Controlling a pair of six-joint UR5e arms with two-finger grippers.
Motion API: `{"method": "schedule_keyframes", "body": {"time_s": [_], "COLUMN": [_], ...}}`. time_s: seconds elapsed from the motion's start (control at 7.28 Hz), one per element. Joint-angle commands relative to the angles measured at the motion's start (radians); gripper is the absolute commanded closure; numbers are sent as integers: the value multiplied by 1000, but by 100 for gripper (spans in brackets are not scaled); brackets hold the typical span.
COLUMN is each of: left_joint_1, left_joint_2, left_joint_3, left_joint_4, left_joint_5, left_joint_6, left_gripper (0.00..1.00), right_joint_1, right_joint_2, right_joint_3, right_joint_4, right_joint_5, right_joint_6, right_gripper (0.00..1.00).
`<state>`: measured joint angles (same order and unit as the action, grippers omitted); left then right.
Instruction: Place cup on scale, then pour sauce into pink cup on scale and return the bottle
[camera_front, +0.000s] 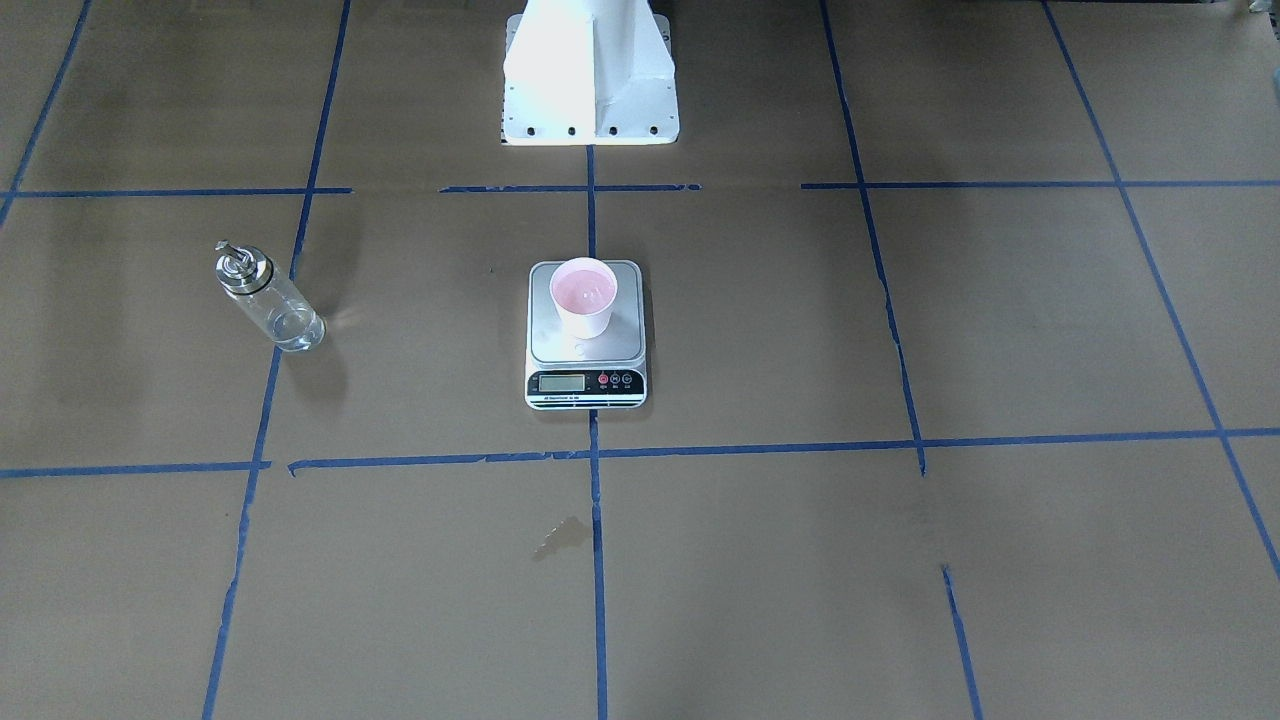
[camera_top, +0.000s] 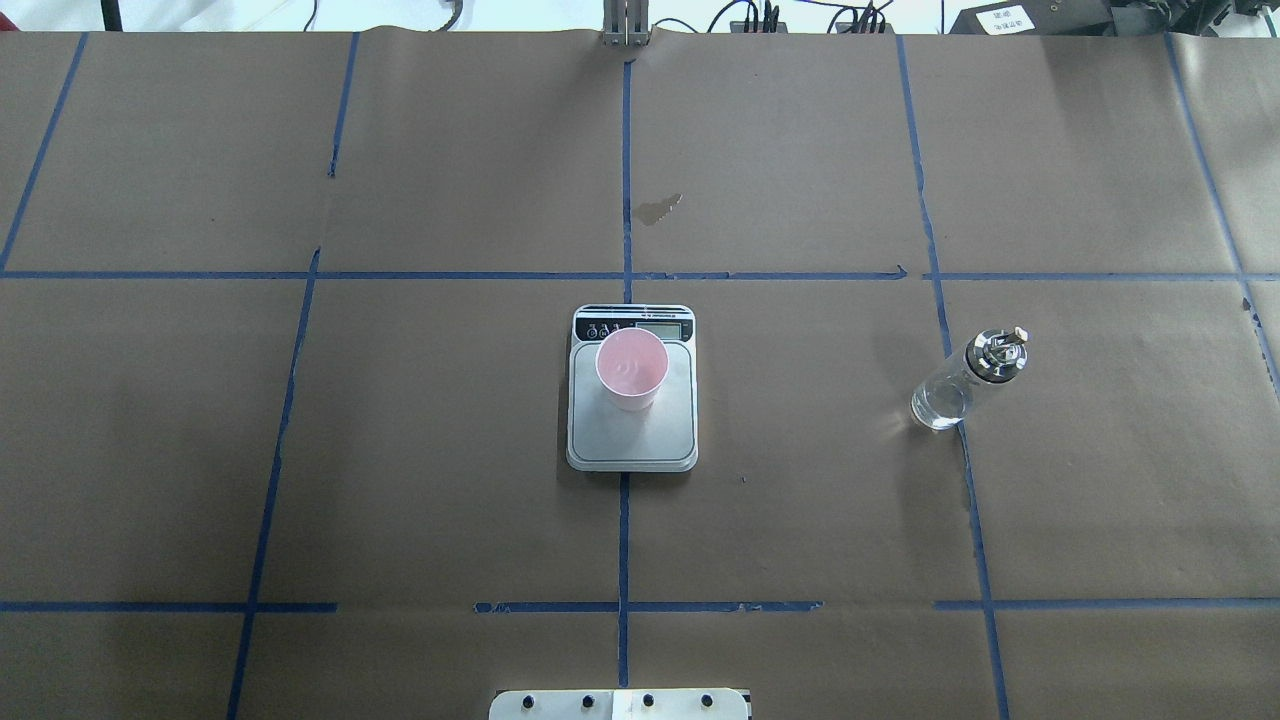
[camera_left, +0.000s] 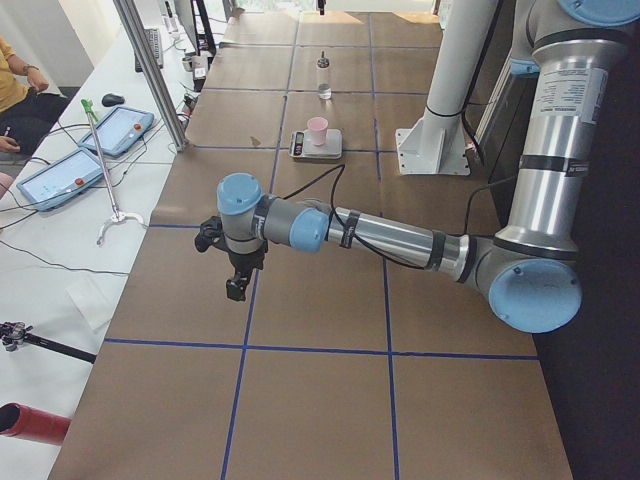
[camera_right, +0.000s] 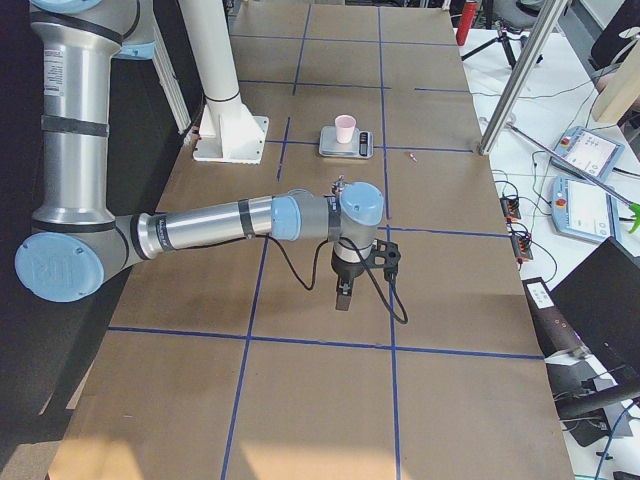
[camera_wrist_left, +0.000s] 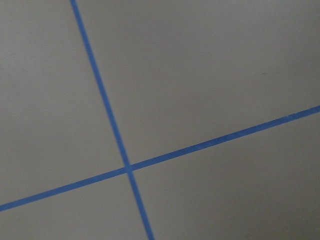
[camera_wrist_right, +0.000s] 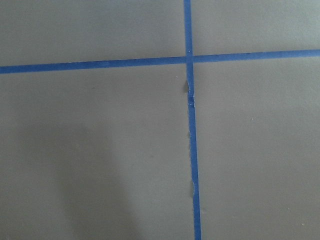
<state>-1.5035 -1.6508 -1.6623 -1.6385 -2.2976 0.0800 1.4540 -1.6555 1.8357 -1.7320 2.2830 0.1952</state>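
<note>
The pale pink cup (camera_front: 584, 300) stands upright on the scale's silver plate (camera_front: 560, 345), near its center, at the table's middle; both also show in the overhead view, cup (camera_top: 630, 372) and scale (camera_top: 600, 430). The clear glass bottle (camera_top: 965, 380) with its metal spout stands upright on the paper on my right side, apart from the scale. My left gripper (camera_left: 237, 290) hangs over bare paper far from the scale. My right gripper (camera_right: 343, 298) hangs over bare paper as well. Both are open. Both wrist views show only paper and blue tape.
The white robot base (camera_front: 590, 80) stands behind the scale. A small stain (camera_front: 560, 537) marks the paper in front of the scale. Blue tape lines (camera_top: 625, 180) divide the brown paper. Tablets (camera_left: 60, 175) and metal poles (camera_left: 150, 75) stand along the operators' edge.
</note>
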Motion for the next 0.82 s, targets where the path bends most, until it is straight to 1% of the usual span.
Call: {"method": "schedule_keyframes", "body": {"time_s": [0.0,0.14,0.27,0.41,0.69], "left_joint_1": [-43,-41,-41,-15,-7], "left_joint_2": [9,6,8,5,9], "left_joint_3": [-2,18,-5,-22,-30], "left_joint_4": [2,14,79,126,132], "left_joint_5": [0,-3,1,9,7], "left_joint_6": [23,23,24,29,29], "left_gripper": [0,0,0,0,0], "right_joint_1": [25,25,25,25,25], "right_joint_2": [0,-10,-1,-10,-7], "right_joint_3": [-35,-29,-38,-47,-50], "right_joint_4": [-3,-1,2,2,2], "right_joint_5": [18,15,33,112,127], "right_joint_6": [4,3,1,0,-8], "right_gripper": [0,0,0,0,0]}}
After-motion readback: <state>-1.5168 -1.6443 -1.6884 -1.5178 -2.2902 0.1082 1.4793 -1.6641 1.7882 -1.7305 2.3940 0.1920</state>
